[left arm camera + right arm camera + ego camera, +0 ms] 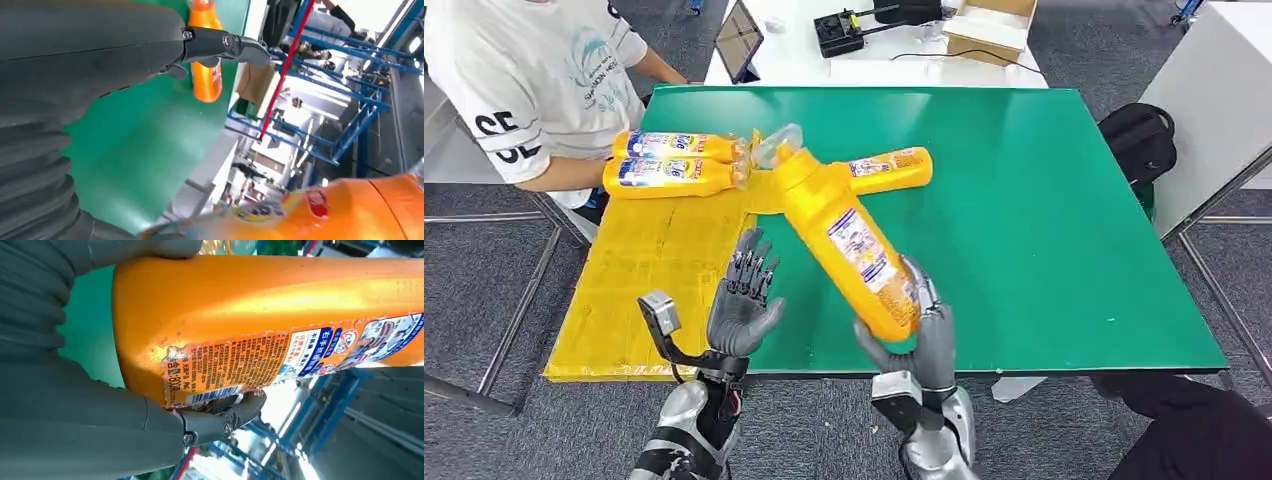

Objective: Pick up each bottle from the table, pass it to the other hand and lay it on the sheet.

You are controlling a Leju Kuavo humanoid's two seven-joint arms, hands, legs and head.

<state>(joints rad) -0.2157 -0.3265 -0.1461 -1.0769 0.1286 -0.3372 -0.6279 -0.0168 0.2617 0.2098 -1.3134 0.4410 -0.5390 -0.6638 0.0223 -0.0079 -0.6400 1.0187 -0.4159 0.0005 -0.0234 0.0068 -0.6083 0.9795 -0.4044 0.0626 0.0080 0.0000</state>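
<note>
My right hand (pixel 921 335) has its fingers wrapped round the base of a yellow-orange bottle (pixel 844 235), thumb on one side and darker fingers on the other, and I see the bottle lifted off the green table (pixel 1044 220), tilted with its clear cap toward the far left. From the right wrist I read a barcode and "800" on its torn back label, with small Chinese print I cannot make out and a blue and white panel further along. My left hand (pixel 746 300) stands just beside the bottle, palm turned toward it, fingers apart and holding nothing. Further out, a second bottle (pixel 886 168) lies on its side on the table behind the held one. Two more bottles (pixel 674 160) lie side by side on the yellow sheet (pixel 644 290), blue and white labels up, brand unreadable. A person (pixel 534 80) in a white printed shirt sits at the far left corner.
</note>
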